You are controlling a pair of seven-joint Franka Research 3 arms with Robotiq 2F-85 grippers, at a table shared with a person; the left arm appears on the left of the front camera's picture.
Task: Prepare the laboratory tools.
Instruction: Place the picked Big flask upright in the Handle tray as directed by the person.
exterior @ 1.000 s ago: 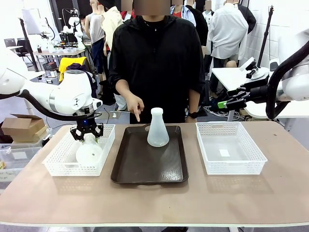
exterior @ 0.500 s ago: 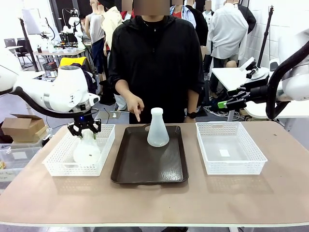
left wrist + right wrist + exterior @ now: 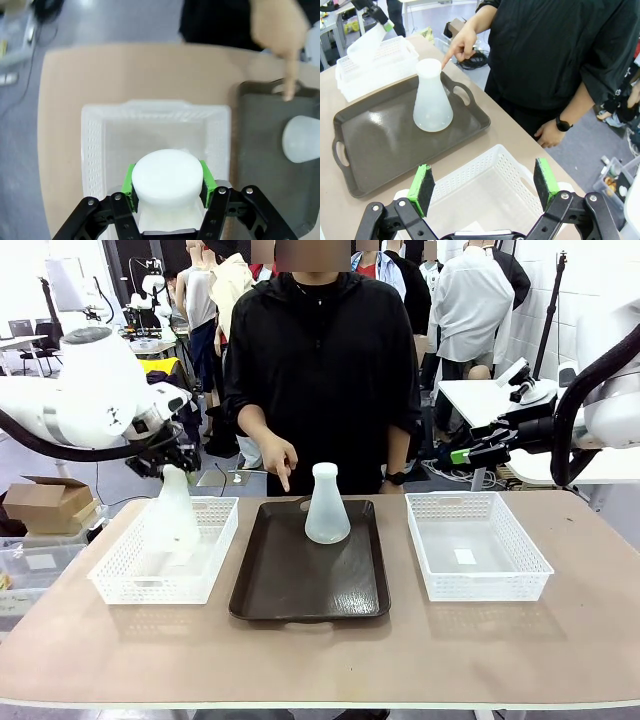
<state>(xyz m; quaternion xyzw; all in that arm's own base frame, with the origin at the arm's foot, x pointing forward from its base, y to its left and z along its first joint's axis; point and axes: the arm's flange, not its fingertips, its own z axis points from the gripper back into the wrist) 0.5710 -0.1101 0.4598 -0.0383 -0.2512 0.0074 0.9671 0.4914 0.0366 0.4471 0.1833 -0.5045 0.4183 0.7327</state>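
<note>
The left pincer [image 3: 167, 192] is clamped on the neck of a frosted conical flask [image 3: 173, 512], which hangs tilted over the left white mesh basket [image 3: 120, 580]. The front view shows the flask's wide base lifted above the basket floor, leaning toward the basket's near side. The left wrist view looks straight down on the flask's neck, with a green pad [image 3: 129, 186] pressed against each side, and shows the bare bottom of the basket beneath it.

A second conical flask [image 3: 326, 506] stands upright on the far half of the dark tray [image 3: 300, 590], which lies between the two baskets on the tan worktop [image 3: 320, 660]. The person's hand [image 3: 280, 458] points a finger down just behind the tray's far edge; the left wrist view shows that fingertip touching the tray's handle.

The right pincer [image 3: 484, 187] has its green pads wide apart with nothing between them. The front view shows it raised off to the right, well above the worktop, while its own wrist view looks down on the right white mesh basket [image 3: 505, 165] and shows the person's other hand, wearing a dark wristwatch [image 3: 562, 123], hanging beside the worktop.
</note>
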